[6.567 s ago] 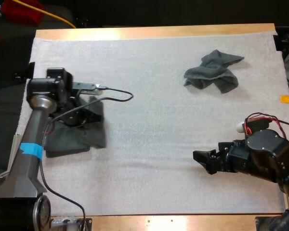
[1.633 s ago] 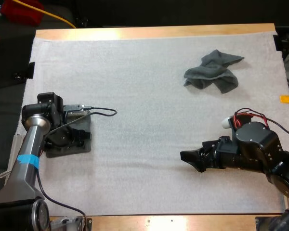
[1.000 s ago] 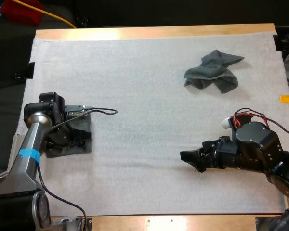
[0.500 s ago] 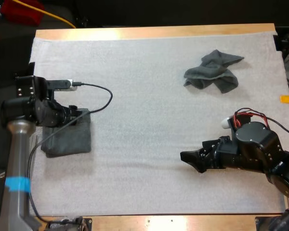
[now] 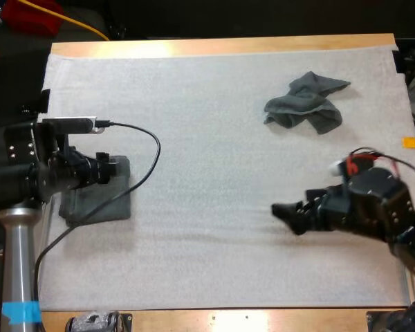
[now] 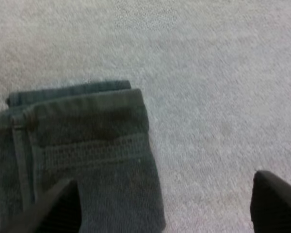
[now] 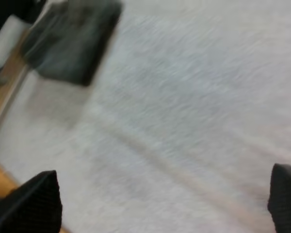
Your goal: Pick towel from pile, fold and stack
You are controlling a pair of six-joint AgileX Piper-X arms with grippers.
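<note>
A folded dark grey-green towel [image 5: 100, 199] lies flat near the mat's left edge. My left gripper [image 5: 109, 169] hovers over its far side, open. In the left wrist view the folded towel [image 6: 87, 155] lies below the left gripper [image 6: 165, 208], whose fingers [image 6: 53, 208] stand wide apart and clear of the cloth. A crumpled towel [image 5: 306, 104] sits at the far right of the mat. My right gripper [image 5: 285, 211] hangs open over bare mat at the front right, well short of the crumpled towel. From the right gripper [image 7: 157, 204] the folded towel [image 7: 72, 39] shows far off.
The white mat [image 5: 207, 138] covers most of the wooden table [image 5: 221, 47]. A black cable [image 5: 142, 159] loops from my left arm over the mat beside the folded towel. The mat's middle is bare between the two towels.
My left arm has risen off the folded towel and drawn back to the left, leaving the towel flat. My right gripper has shifted a little right and farther away.
</note>
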